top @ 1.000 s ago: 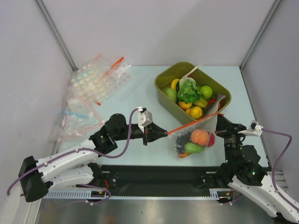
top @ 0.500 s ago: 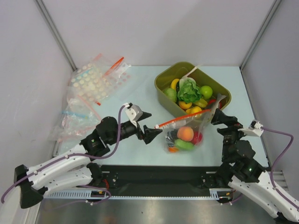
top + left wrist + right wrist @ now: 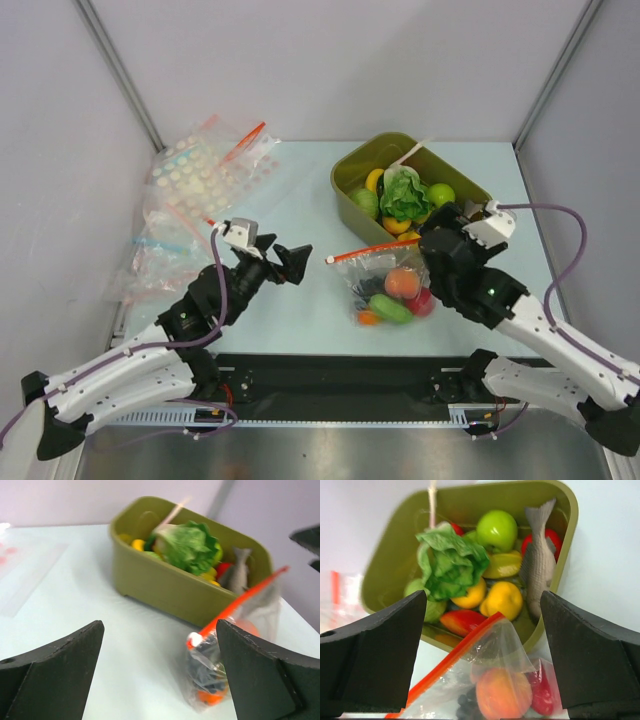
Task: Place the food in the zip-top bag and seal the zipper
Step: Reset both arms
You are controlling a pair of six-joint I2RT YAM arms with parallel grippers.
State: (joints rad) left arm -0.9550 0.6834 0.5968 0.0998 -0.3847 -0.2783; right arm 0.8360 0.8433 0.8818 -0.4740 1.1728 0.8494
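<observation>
1. Left tool (image 3: 297, 263): jaws wide apart and holding nothing. It sits left of the clear thin plastic zip-top bag (image 3: 388, 292) and apart from it.
2. Right tool (image 3: 440, 228): jaws also wide apart, holding nothing. It is by the bag's far right corner, next to the near wall of the olive-green rectangular tub (image 3: 345, 182). I see no contact with the bag.
3. The bag lies on the pale table (image 3: 300, 205), just in front of the tub and between the two tools.
4. The thin red-orange zip strip (image 3: 372, 250) runs along the bag's far edge, with its left end lower than its right. It reads as one straight line, but I can't tell whether it is pressed shut along its whole length.
5. Inside the bag I see a glossy peach-orange toy fruit (image 3: 402, 283), a green piece (image 3: 390, 308), a red piece (image 3: 426, 300) and something small and dark that is too blurred to name.
6. In the tub I see a green toy lettuce leaf (image 3: 451, 560), a green apple (image 3: 496, 530), yellow and red pieces, and a grey toy fish (image 3: 540, 555).
7. A pile of other clear bags (image 3: 200, 190), some with white dots, sits at the far left of the table, well apart from the zip-top bag.
</observation>
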